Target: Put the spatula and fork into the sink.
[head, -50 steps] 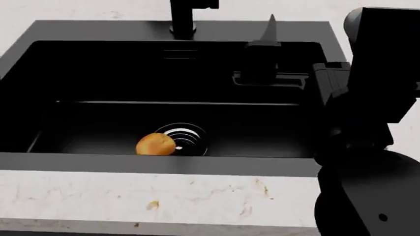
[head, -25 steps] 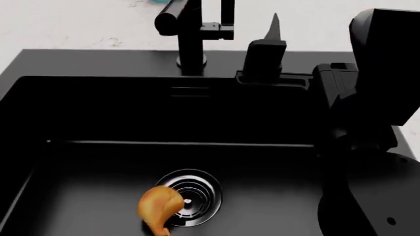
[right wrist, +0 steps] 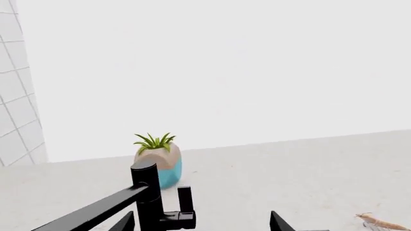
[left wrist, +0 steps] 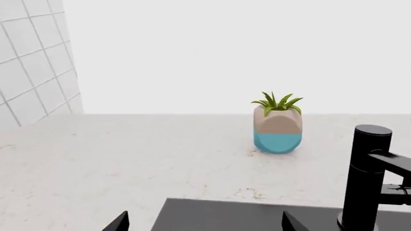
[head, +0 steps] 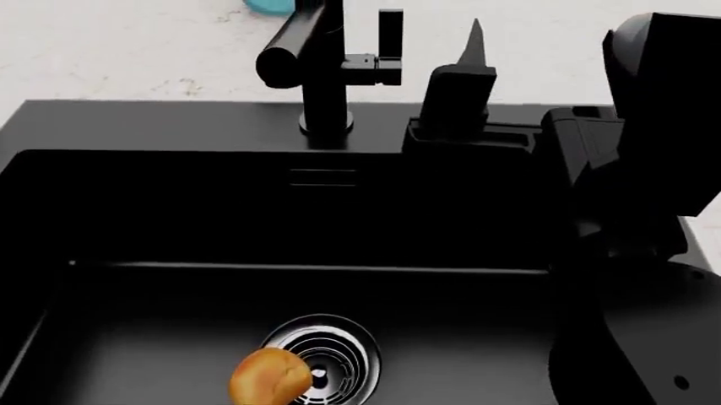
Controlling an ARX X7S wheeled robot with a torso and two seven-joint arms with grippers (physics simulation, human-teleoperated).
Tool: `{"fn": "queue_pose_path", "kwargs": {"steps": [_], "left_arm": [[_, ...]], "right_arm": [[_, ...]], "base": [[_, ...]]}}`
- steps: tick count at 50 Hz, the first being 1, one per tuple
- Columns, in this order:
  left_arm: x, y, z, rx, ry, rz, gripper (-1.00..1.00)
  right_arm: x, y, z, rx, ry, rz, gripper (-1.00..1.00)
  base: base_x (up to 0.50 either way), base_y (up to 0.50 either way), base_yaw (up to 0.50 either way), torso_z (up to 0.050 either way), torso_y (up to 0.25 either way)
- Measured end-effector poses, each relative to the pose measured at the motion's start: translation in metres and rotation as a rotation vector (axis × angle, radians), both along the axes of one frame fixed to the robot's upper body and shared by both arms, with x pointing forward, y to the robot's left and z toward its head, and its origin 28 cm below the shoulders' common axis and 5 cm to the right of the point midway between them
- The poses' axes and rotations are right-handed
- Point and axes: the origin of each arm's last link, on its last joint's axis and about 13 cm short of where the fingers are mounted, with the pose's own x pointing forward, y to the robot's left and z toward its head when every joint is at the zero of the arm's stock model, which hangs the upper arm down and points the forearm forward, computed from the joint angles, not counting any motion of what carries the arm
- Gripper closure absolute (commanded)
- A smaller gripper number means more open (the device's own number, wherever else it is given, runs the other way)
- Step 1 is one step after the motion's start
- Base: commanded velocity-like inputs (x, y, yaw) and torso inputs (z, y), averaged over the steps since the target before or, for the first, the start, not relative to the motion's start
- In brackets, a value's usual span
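The black sink point(head: 169, 118) fills the head view, with its chrome drain point(head: 327, 354) near the bottom edge. Neither the spatula nor the fork is in view. My right gripper point(right wrist: 202, 224) is open, its jaws wide apart with nothing between them. It hovers over the sink's back rim, just right of the black faucet point(head: 327, 76). One of its fingertips point(head: 474, 38) points up in the head view. My left gripper point(left wrist: 204, 224) is open too and empty, above the sink's back left corner point(left wrist: 244, 216). It does not show in the head view.
An orange-brown lump of food point(head: 270, 377) lies beside the drain. A potted plant point(left wrist: 277, 130) stands on the white counter behind the faucet point(left wrist: 366, 178). A small pinkish thing point(right wrist: 378, 222) lies on the counter to the right. A tiled wall point(left wrist: 32, 62) rises at the left.
The head view has shifted forward: sink, drain and faucet slid down the frame and look nearer. The right gripper keeps its place in the frame, so it has moved forward too.
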Motion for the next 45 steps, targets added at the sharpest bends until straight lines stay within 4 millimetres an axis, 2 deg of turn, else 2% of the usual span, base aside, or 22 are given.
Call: {"fn": "queue_pose_path", "kwargs": {"steps": [9,20,45], "left_arm": [[0.0,0.001,-0.001,-0.001,0.001,0.001,-1.0],[0.002,0.002,-0.004,-0.007,0.009,0.002,-1.0],[0.008,0.005,-0.015,-0.025,0.029,0.002,-1.0]], "right_arm": [[-0.001,-0.002,0.002,-0.019,0.014,-0.035,-1.0],[-0.001,-0.016,0.011,-0.055,0.065,-0.177,-1.0],[-0.002,-0.067,0.04,-0.039,0.14,-0.508,-1.0]], "base": [[0.0,0.0,0.0,0.0,0.0],[0.0,0.0,0.0,0.0,0.0],[0.0,0.0,0.0,0.0,0.0]]}}
